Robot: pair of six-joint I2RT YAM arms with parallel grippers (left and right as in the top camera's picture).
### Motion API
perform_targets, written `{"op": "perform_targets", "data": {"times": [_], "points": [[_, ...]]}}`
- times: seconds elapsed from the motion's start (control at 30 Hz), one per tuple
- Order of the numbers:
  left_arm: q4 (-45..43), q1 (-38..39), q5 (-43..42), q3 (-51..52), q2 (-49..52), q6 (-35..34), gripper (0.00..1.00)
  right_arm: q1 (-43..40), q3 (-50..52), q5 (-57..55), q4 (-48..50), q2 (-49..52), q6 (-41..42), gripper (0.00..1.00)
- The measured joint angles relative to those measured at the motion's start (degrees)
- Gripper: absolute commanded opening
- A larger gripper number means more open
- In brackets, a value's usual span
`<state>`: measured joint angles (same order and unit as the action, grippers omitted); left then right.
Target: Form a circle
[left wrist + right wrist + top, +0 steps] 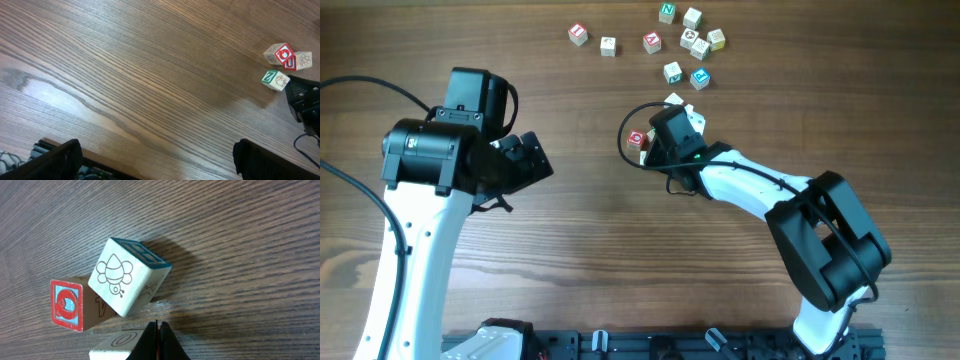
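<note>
1. Our right gripper (156, 335) is pinched tight and holds nothing.
2. Its tip is just beside the circle (125, 280), which is several cubes bunched together.
3. Our left gripper (157, 167) gapes wide, well apart from them.
4. Other cubes (692, 40) lie scattered farther off.

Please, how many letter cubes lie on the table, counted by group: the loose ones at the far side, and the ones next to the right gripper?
Loose letter cubes at the far side: 10
Clustered letter cubes by the right gripper: at least 4
Total: at least 14
</note>
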<state>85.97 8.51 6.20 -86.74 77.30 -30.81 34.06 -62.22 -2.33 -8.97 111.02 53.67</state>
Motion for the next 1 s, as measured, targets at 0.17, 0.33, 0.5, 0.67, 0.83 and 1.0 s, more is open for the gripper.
{"op": "perform_targets", "data": {"times": [0.17, 0.33, 0.5, 0.67, 0.83, 1.0], "points": [[-0.02, 0.0, 0.0, 0.0, 0.0, 0.0, 1.0, 0.0, 0.0, 0.02, -2.69, 0.0, 0.7, 0.05], [0.0, 0.0, 0.0, 0.0, 0.0, 0.0, 1.0, 0.0, -0.02, 1.33, -4.35, 0.0, 2.29, 0.05], [0.0, 0.0, 0.0, 0.0, 0.0, 0.0, 1.0, 0.0, -0.07, 4.5, -4.7, 0.0, 2.69, 0.05], [0.0, 0.0, 0.0, 0.02, 0.0, 0.0, 1.0, 0.0, -0.07, 5.51, -4.35, 0.0, 2.69, 0.05], [-0.02, 0.0, 0.0, 0.0, 0.0, 0.0, 1.0, 0.0, -0.07, 5.55, -3.98, 0.0, 2.69, 0.05], [0.0, 0.0, 0.0, 0.02, 0.0, 0.0, 1.0, 0.0, -0.07, 5.03, -3.91, 0.0, 2.67, 0.05]]}}
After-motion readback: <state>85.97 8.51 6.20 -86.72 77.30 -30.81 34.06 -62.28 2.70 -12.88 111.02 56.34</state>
